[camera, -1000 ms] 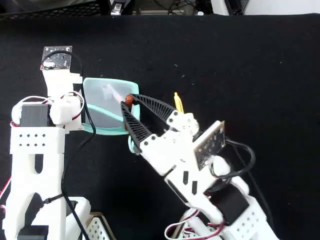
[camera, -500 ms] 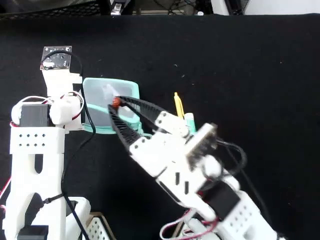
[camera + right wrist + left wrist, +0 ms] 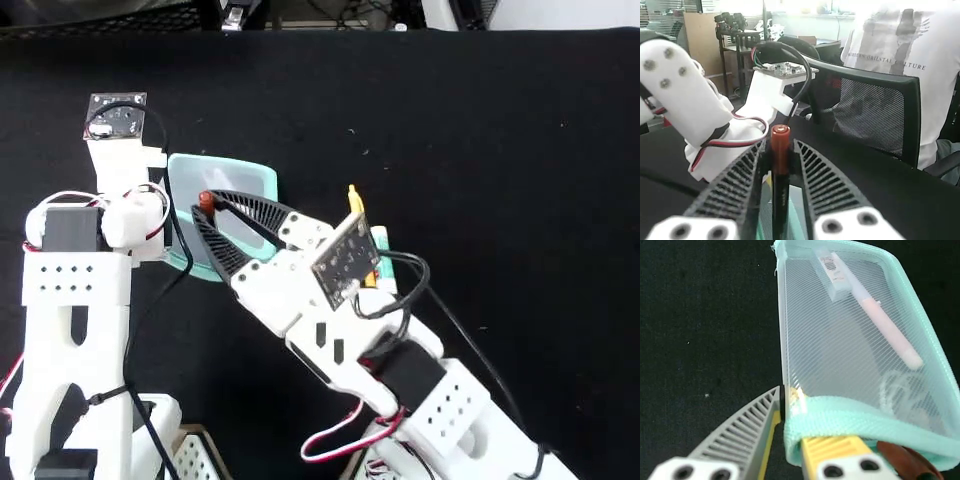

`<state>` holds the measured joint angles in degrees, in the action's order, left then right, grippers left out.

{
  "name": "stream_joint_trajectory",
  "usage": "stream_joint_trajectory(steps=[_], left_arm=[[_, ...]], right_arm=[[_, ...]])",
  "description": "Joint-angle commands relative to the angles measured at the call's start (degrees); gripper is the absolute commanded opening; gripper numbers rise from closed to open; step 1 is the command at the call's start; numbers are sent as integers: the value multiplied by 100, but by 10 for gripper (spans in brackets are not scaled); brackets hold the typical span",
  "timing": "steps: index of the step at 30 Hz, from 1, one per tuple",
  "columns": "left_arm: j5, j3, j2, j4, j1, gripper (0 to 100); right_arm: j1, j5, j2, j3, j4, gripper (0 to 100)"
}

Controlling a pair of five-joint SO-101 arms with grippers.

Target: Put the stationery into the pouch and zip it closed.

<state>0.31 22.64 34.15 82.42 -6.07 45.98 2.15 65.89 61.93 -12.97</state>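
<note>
Because the right claw (image 3: 205, 208) grips the brown pen (image 3: 780, 150) lengthwise between its black ribbed fingers, with the smooth round barrel pinched along a narrow line, the pen could slide or twist out if its end snags on anything. Just below that claw lies the pouch (image 3: 255, 183), a flat bag of thin, see-through ribbed plastic edged with soft mint woven tape. It looks limp, so its mouth may sag shut and turn the pen aside onto the bench (image 3: 480, 150). The left claw (image 3: 795, 415) is closed on the taped edge at one corner, a small bite that a push from the pen might pull loose. Inside the pouch rests a slim pink pen (image 3: 885, 330) with a clear labelled case beside it. Back beside the right claw's wrist, a yellow pen (image 3: 354, 200) lies on the matte black bench.
</note>
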Motion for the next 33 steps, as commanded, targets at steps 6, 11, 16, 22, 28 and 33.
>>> stream_joint_trajectory(steps=[6, 11, 16, 22, 28, 33], left_arm=[[-44, -66, 0, -62, -31, 30], [-44, -66, 0, -62, -22, 30], [-44, -66, 0, -70, -22, 30], [-44, -66, 0, -79, -22, 30], [-44, -48, 0, -79, -22, 30], [-44, -40, 0, -79, -22, 30]], right_arm=[[53, 1231, 725, 479, -545, 14], [53, 1776, 1042, 532, -1064, 14], [114, 1829, 1059, 998, -1108, 14], [325, 1591, 1051, 1279, -1143, 112], [281, 1029, 1051, 1226, -1178, 167], [273, 1020, 1112, 470, -1987, 167]])
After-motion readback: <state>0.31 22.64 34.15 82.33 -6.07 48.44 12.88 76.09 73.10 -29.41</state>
